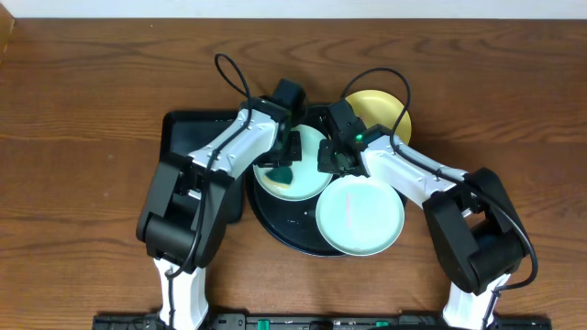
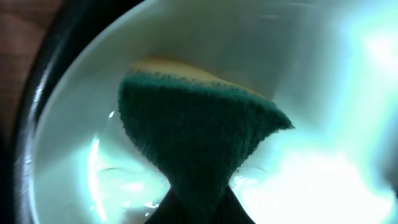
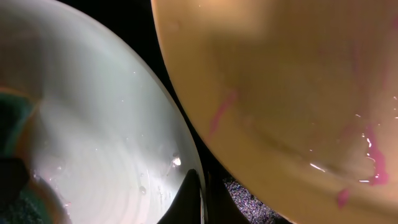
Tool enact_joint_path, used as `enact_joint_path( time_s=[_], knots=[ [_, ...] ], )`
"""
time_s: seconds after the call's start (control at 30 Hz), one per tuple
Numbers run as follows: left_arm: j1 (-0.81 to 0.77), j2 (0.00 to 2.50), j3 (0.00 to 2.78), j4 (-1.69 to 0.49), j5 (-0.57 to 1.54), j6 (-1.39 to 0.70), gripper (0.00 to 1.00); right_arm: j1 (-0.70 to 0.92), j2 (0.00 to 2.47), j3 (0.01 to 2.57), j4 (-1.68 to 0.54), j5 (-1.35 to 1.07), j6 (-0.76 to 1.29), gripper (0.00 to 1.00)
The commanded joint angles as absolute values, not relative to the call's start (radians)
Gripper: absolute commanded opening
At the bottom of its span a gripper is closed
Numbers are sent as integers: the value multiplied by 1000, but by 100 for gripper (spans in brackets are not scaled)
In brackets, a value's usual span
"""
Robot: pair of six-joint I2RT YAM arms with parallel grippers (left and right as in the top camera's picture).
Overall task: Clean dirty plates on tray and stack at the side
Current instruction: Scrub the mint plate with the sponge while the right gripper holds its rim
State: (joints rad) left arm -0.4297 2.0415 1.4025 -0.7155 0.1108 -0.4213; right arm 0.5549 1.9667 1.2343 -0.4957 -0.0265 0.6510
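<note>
Scrub step: left gripper point(image 1: 288, 158) pinches the green scouring sponge point(image 2: 193, 143) against the pale mint-blue round plastic plate point(image 1: 308, 181) on the large round black tray point(image 1: 280, 225). Right gripper point(image 1: 330, 161) is pressed shut at that plate's rim. The plate lies flat, face up; it's round, so no long axis. Next: wipe across, then lift it aside. The second mint-blue plate point(image 1: 359, 215) and the pale yellow plate point(image 1: 385, 115) show pink stains.

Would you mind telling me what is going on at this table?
The left gripper holds a green sponge against a mint plate on the round black tray, while the right gripper appears to pinch that plate's rim. A second mint plate and a yellow plate, both pink-stained, wait unstacked.
</note>
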Motion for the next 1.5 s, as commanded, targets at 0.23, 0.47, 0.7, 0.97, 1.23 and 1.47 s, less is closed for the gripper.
enact_joint_path(
  time_s=[0.23,0.47,0.7,0.97,1.23,1.47],
  knots=[
    [-429,2096,1403,-487,196,-325,8,564,1988,1240,-497,-35,649,1],
    [-429,2096,1403,-609,-213,-601,7,564,1988,1240,-498,-34,649,1],
    [-434,2096,1403,-755,-52,-466,8,564,1988,1240,-498,-34,650,1],
    [-434,2096,1403,-730,494,-86,8,564,1988,1240,-498,-34,650,1],
    [-425,2096,1403,-646,232,-310,7,564,1988,1240,-498,-35,649,1],
    [-422,2094,1405,-770,-192,-650,7,564,1988,1240,-498,-35,650,1]
  ],
)
